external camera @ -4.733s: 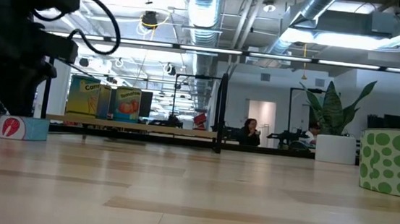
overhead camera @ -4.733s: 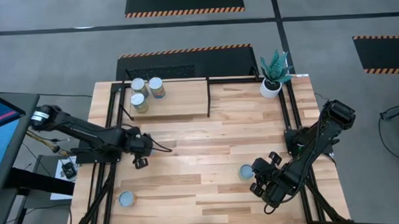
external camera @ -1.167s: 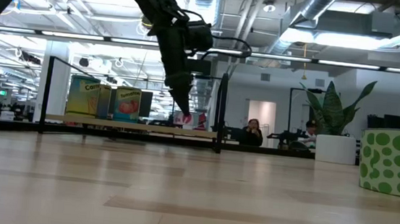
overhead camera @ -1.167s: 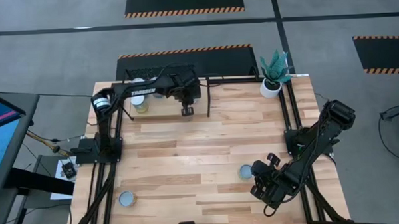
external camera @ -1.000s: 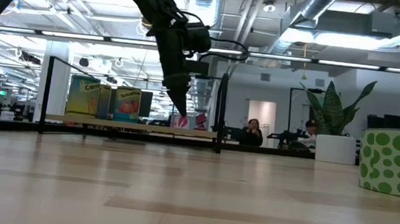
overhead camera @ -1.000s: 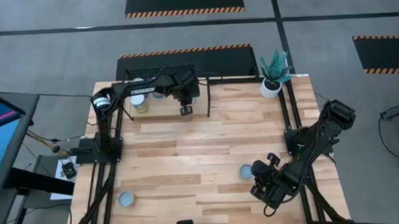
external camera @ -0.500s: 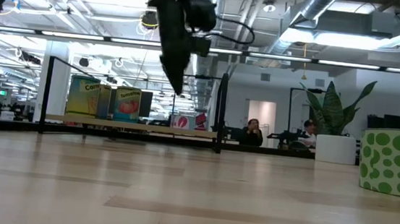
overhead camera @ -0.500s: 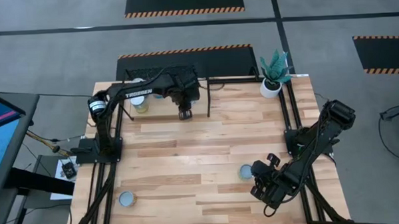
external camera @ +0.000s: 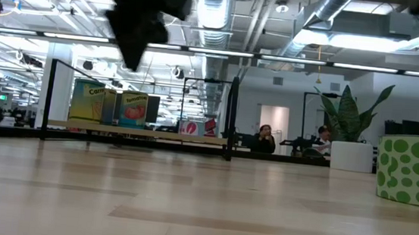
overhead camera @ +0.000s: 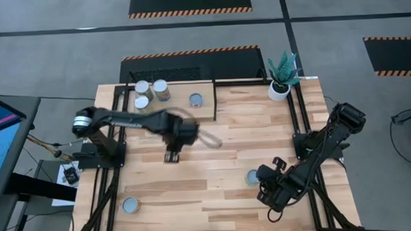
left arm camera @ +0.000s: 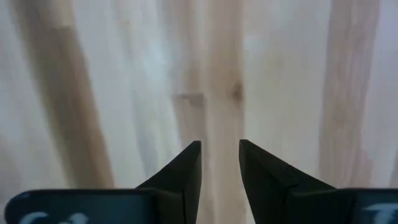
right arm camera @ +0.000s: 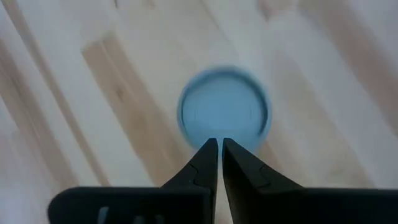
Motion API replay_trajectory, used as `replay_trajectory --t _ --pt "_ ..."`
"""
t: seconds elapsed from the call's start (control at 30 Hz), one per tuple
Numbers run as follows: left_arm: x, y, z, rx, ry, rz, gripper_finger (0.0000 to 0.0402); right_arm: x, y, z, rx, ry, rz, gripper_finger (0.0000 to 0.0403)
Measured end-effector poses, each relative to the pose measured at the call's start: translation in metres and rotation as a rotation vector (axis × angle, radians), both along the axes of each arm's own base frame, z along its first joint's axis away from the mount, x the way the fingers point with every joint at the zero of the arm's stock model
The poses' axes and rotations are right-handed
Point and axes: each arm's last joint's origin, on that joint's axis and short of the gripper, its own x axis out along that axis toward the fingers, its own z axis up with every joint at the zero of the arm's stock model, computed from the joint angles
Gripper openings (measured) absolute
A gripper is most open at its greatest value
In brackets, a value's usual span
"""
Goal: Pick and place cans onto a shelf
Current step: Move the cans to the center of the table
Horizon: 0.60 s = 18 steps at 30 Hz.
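Several cans stand on the shelf (overhead camera: 178, 111) at the table's far left: three in a cluster (overhead camera: 150, 93) and one apart (overhead camera: 195, 99), also seen as the small can (external camera: 196, 127). My left gripper (left arm camera: 220, 147) hangs open over bare planks at the table's middle (overhead camera: 171, 156), with nothing between its fingers. Another can (overhead camera: 252, 177) with a blue top (right arm camera: 224, 115) stands near the right front. My right gripper (right arm camera: 220, 143) is shut and hovers above that can's near rim. A further can (overhead camera: 130, 204) stands at the near left.
A white plant pot (overhead camera: 280, 89) stands at the table's far right corner. Black rails (overhead camera: 214, 101) frame the shelf. The green-spotted can (external camera: 414, 170) stands close in the low view. Bare planks lie between the two arms.
My left gripper has let go of a can on the shelf's right part, risen, and swung fast toward the table's near edge, off the shelf and over the table's middle. The can stays upright on the shelf.
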Motion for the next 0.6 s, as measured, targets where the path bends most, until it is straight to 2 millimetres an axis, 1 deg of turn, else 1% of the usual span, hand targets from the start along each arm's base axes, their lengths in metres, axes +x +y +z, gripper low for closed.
replay_trajectory --t 0.13,0.27,0.33,0.4,0.5,0.6 --pt "-0.025 -0.027 -0.011 0.034 -0.099 0.021 0.0098 -0.003 0.002 -0.001 0.073 0.083 0.021 0.0049" --pt "-0.049 -0.043 -0.023 0.041 -0.226 0.049 0.0098 -0.002 0.001 -0.002 0.094 0.121 0.017 0.0031" --pt "-0.060 -0.045 -0.025 0.038 -0.277 0.077 0.0098 0.000 0.000 -0.006 0.103 0.152 0.008 0.0014" --pt "-0.072 -0.046 -0.028 0.042 -0.288 0.112 0.0098 0.002 0.000 -0.012 0.118 0.202 0.001 0.0008" --pt "-0.084 -0.047 -0.026 0.042 -0.322 0.159 0.0098 0.010 -0.001 -0.028 0.131 0.305 -0.010 0.0019" --pt "-0.091 -0.047 -0.021 0.042 -0.360 0.166 0.0098 0.024 -0.006 -0.045 0.100 0.332 0.005 0.0024"
